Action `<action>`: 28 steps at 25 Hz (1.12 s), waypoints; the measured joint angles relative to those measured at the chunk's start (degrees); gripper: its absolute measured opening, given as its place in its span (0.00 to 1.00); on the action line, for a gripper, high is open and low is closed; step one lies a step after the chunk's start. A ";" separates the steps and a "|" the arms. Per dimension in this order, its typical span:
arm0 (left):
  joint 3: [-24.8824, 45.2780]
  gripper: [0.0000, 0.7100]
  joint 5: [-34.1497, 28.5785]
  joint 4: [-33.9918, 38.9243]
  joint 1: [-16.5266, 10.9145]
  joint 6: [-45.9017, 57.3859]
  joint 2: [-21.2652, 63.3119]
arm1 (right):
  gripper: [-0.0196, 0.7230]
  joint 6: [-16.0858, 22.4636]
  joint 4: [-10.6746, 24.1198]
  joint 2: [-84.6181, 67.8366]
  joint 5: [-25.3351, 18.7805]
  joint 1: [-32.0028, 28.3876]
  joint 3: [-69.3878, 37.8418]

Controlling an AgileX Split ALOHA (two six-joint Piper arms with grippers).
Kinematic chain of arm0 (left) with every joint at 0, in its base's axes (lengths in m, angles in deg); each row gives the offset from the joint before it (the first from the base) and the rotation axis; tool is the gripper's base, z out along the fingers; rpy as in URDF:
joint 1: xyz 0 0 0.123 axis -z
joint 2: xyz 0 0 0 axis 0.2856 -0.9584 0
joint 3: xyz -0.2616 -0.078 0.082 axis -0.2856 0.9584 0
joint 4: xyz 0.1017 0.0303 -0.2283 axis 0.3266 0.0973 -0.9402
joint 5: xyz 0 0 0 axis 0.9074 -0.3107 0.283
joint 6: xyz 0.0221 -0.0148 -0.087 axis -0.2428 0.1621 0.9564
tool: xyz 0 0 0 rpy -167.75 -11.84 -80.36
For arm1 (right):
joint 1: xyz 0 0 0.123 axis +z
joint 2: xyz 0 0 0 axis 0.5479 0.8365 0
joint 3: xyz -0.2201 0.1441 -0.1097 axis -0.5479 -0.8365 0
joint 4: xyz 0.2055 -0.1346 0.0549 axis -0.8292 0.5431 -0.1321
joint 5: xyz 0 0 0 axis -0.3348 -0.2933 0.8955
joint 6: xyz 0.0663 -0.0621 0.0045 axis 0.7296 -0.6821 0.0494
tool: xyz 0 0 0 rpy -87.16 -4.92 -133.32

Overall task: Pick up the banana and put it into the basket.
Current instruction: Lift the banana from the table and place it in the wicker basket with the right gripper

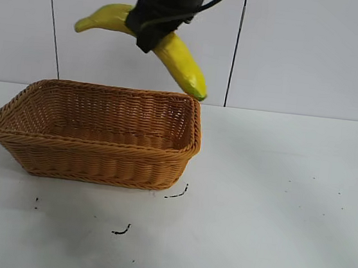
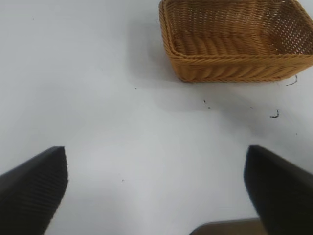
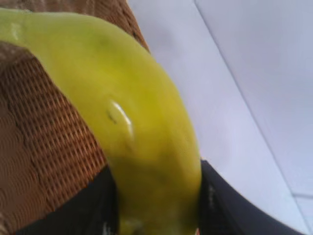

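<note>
The left gripper [image 2: 156, 196] is parked over the tabletop [image 2: 98, 98], fingers apart and empty. The basket [image 1: 95, 134] stands below the carried load. The right gripper [image 1: 154, 21] clamps the banana [image 1: 180, 63] mid-length, airborne above the basket's right rim: transport step. Next: shift left, lower, release. Banana: yellow, curved, greenish tip.

The banana [image 1: 183, 66] has smooth, waxy, slightly glossy skin. The basket [image 1: 92, 156] is rough woven wicker, matt, with a braided rim. The table [image 1: 274, 203] is smooth, matt white. The left gripper's fingers [image 2: 32, 188] look like ribbed black rubber.
</note>
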 joint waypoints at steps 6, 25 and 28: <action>0.00 0.98 0.00 0.00 0.00 0.00 0.00 | 0.45 -0.30 1.00 5.62 3.43 0.00 0.00; 0.00 0.98 0.00 0.00 0.00 0.00 0.00 | 0.51 -0.30 0.91 13.18 10.39 0.00 0.00; 0.00 0.98 0.00 0.00 0.00 0.00 0.00 | 0.75 -0.30 0.84 13.18 11.09 0.00 0.00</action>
